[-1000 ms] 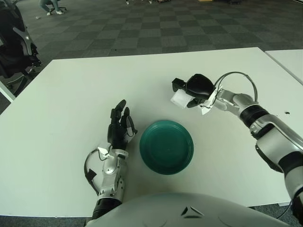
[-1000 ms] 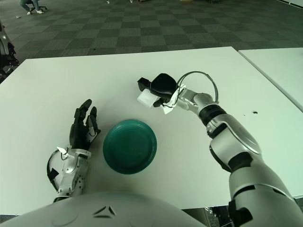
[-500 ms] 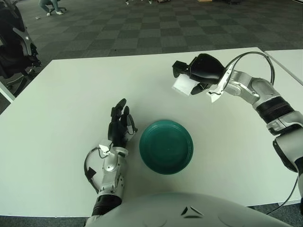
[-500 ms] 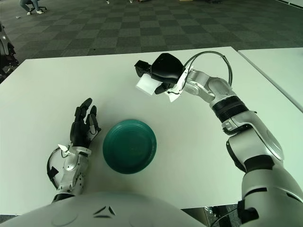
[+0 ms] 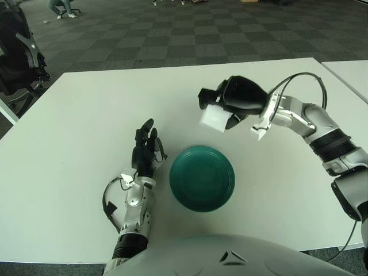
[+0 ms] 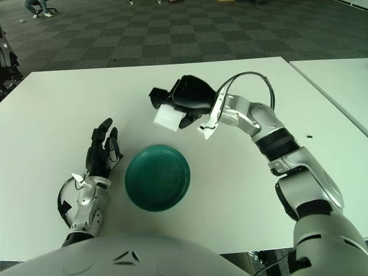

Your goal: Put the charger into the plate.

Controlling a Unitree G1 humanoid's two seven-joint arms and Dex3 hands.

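Observation:
My right hand (image 5: pixel 225 104) is shut on a white cube-shaped charger (image 5: pixel 214 118) and holds it in the air, above the table and just beyond the far edge of the dark green plate (image 5: pixel 202 178). The charger also shows in the right eye view (image 6: pixel 168 118). The plate (image 6: pixel 157 177) lies flat on the white table near my body and holds nothing. My left hand (image 5: pixel 145 152) rests on the table just left of the plate, fingers spread and holding nothing.
The white table (image 5: pixel 86 121) reaches to its far edge, with dark checkered floor beyond. A second white table (image 5: pixel 352 72) stands at the right. A cable (image 5: pixel 293 80) loops over my right forearm. A black chair (image 5: pixel 17 54) stands at the far left.
My right hand has carried the charger up and left toward the plate. The left hand and plate have not moved.

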